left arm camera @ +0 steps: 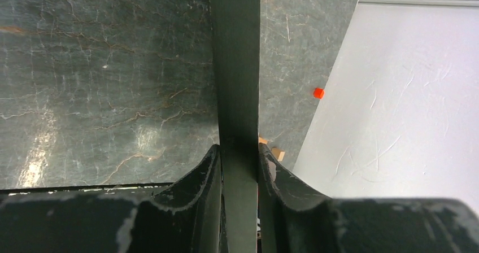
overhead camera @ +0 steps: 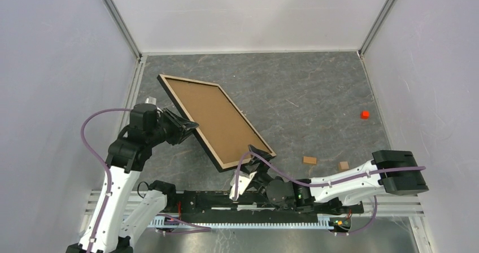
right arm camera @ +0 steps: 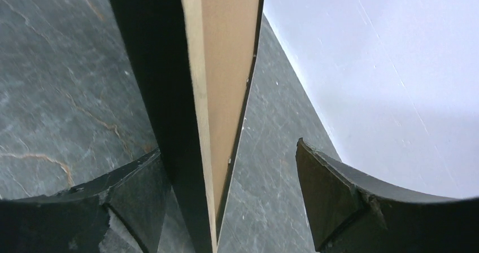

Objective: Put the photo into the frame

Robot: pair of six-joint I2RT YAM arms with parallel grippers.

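i see the frame [overhead camera: 217, 120] left of centre, brown back facing up, my left gripper [overhead camera: 189, 126] clamped on its left edge; right gripper [overhead camera: 257, 158] jaws apart around its lower corner.

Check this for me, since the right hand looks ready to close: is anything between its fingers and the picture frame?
Nothing visible does. The edge of the thin-rimmed rectangular wooden frame lies between the fingers of the open right hand: one close beside its black face, the other apart from its brown side.
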